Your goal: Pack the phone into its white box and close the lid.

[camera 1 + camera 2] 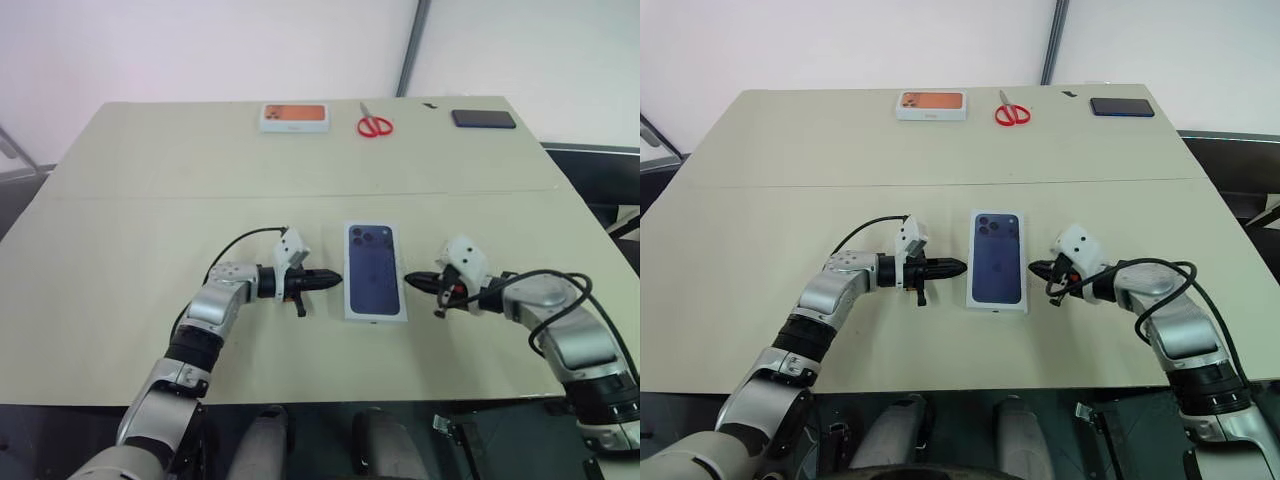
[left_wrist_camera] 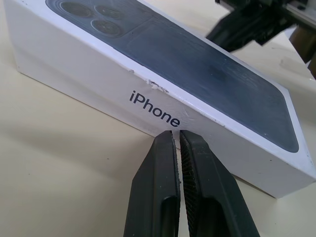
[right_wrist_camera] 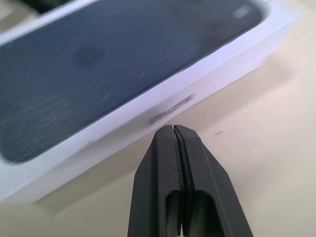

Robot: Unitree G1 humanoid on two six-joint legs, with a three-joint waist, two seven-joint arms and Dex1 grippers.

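The lid (image 1: 375, 270), white with a dark blue-purple phone picture facing up, lies flat in the middle of the table. It covers whatever is beneath it, so the white box and the phone are hidden. My left gripper (image 1: 337, 280) is shut and empty. It points level at the lid's left long side, and in the left wrist view its tips (image 2: 177, 134) stand just short of the printed side wall (image 2: 153, 106). My right gripper (image 1: 409, 281) is also shut and empty. It aims at the lid's right side (image 3: 168, 111), a small gap away.
Along the table's far edge lie a white box with an orange picture (image 1: 294, 117), red scissors (image 1: 375, 125) and a black slab (image 1: 484, 119). A seam (image 1: 150, 196) crosses the tan tabletop behind the lid.
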